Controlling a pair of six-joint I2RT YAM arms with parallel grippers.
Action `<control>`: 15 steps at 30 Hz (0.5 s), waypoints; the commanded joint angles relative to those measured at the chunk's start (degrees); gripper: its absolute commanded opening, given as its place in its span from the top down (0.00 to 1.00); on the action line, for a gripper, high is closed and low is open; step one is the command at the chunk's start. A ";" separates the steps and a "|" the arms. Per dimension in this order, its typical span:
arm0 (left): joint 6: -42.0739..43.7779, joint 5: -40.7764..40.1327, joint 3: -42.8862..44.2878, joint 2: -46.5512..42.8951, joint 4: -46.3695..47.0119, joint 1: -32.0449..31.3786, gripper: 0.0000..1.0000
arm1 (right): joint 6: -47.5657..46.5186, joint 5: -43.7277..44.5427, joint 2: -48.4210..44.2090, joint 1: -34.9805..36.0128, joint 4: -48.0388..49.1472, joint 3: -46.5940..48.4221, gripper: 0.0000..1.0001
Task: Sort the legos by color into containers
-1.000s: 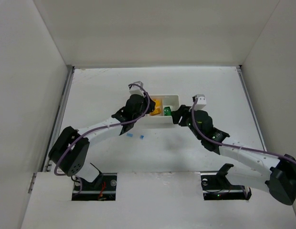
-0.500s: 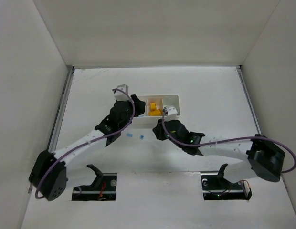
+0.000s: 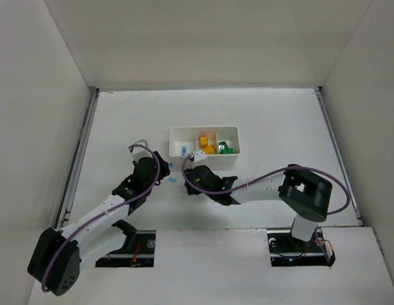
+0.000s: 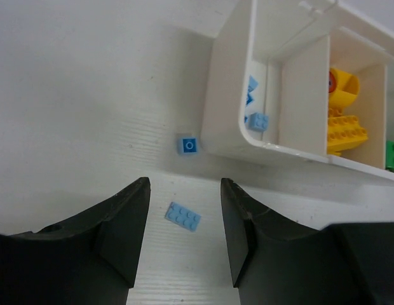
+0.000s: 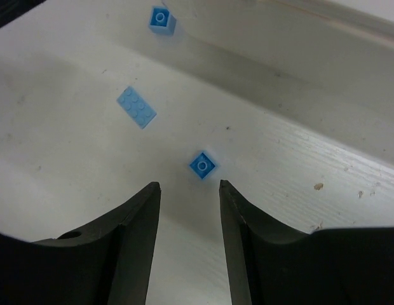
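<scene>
Since white walls (image 3: pixel 38 95) box the scene in on three sides, the room reads as a plain enclosure around a white desk (image 3: pixel 279 121), matte with faint grain and a few dark specks in the wrist views; a metal rail (image 3: pixel 79 159) runs along its left edge. Both arms reach in from the near edge. Left arm (image 3: pixel 101 213) stretches toward centre; right arm (image 3: pixel 260 187) is folded hard across to the left, with purple cable along both. The long white tray (image 3: pixel 203 128) sits mid-desk with three compartments: pale blue legos (image 3: pixel 184 150) in the left one, yellow-orange legos (image 3: pixel 206 145) in the middle, green legos (image 3: pixel 225 148) in the right. Left end effector (image 4: pixel 184 187) is released, jaws apart and low over the desk, gripping nothing; a flat blue plate (image 4: pixel 183 216) lies loose on the desk between its fingers, not touching either. A one-stud blue brick (image 4: pixel 188 145) sits on the desk just beside the tray's outer wall near the corner. Right end effector (image 5: pixel 189 187) is also released, jaws apart and empty; a second one-stud blue brick (image 5: pixel 202 164) lies on the desk just ahead of the gap between its fingers. In the right wrist view the flat plate lies further off to the left, and the first one-stud brick sits up by the tray wall. So three blue pieces are loose on the desk, all near the tray's left end.
</scene>
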 commanded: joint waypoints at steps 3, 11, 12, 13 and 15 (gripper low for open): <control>-1.32 1.68 -1.32 3.11 4.54 1.79 0.55 | -0.77 1.76 3.06 0.11 -1.73 4.65 0.53; -1.68 4.58 -2.11 8.04 10.44 3.03 0.55 | -0.51 3.60 6.67 -0.59 -6.04 8.61 0.58; -1.76 4.58 -2.12 8.21 10.79 3.11 0.55 | -0.42 3.78 6.85 -0.59 -6.21 8.79 0.58; -1.85 4.67 -2.12 8.39 10.88 3.12 0.55 | -0.42 4.04 7.11 -0.59 -6.30 8.96 0.59; -1.50 5.02 -2.03 8.65 11.06 3.12 0.55 | -0.59 4.39 7.81 -0.77 -6.30 9.23 0.61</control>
